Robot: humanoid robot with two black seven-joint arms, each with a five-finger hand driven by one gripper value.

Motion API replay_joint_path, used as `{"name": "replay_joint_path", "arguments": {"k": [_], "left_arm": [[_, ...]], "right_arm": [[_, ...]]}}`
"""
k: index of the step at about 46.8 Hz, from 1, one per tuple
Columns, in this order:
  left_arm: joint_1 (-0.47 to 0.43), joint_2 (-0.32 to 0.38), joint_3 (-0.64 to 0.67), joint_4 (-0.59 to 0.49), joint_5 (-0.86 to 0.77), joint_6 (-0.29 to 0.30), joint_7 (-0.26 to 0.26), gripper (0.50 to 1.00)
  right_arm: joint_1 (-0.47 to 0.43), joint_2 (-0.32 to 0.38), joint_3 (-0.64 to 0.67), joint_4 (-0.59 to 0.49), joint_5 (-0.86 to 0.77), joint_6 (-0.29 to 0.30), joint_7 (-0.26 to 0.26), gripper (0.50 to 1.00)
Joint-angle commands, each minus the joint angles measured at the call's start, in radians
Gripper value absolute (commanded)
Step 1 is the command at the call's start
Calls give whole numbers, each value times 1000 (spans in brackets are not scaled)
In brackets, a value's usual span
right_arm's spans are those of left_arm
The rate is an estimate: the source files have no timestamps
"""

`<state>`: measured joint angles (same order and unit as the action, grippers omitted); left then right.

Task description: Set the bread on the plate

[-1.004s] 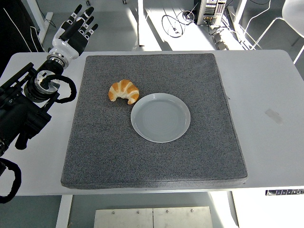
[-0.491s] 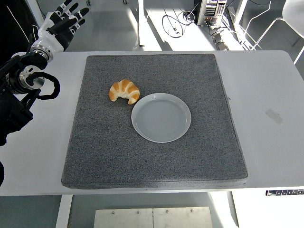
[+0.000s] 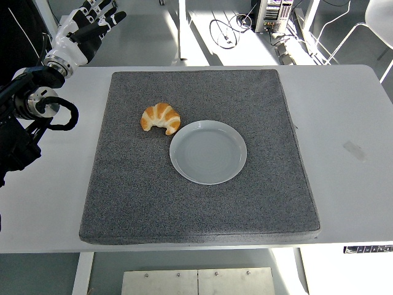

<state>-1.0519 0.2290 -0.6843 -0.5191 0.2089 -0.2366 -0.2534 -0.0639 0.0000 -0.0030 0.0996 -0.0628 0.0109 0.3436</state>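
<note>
- The croissant (image 3: 160, 118) lies on the grey mat (image 3: 202, 203), left of centre, just beside the far-left rim of the white plate (image 3: 208, 152). It looks close enough to touch the rim, though I cannot tell for sure. The plate has nothing on it, so the task is not yet begun in earnest.
- My main worry is the reach. My left hand (image 3: 86, 27) is well apart from the bread, up at the far-left corner beyond the table's (image 3: 350, 123) far edge, so I judge a long sweep right and toward me is needed. Coming in too low could nudge the croissant along the mat or knock it against the plate.
- A second risk is the grip itself. The bread is curved and probably soft and flaky, so squeezing hard could crush it, and a loose pinch on one tip could let it roll out.
- Since it sits so near the plate, fingers closing from the right side might catch the rim and shift the plate.
- My left hand is open, fingers extended and slightly spread, holding nothing and touching nothing.
- My right hand is out of view.
</note>
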Motion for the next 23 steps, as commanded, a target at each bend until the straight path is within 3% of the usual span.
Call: {"name": "replay_joint_path", "arguments": {"k": [1,9,16,23], "left_arm": [[-5,13,48,-10,17,0,0,984],[-7,87,172,-116,99,10,-15,984],[-14,145,213,-214,318,51,-44,984],[-14,158,218,-230,486,53,-52,984]], "right_arm": [[-1,0,0,0,0,0,0,1000],[-2,0,0,0,0,0,0,1000],[-2,0,0,0,0,0,0,1000],[-2,0,6,-1,0,-2,0,1000]]}}
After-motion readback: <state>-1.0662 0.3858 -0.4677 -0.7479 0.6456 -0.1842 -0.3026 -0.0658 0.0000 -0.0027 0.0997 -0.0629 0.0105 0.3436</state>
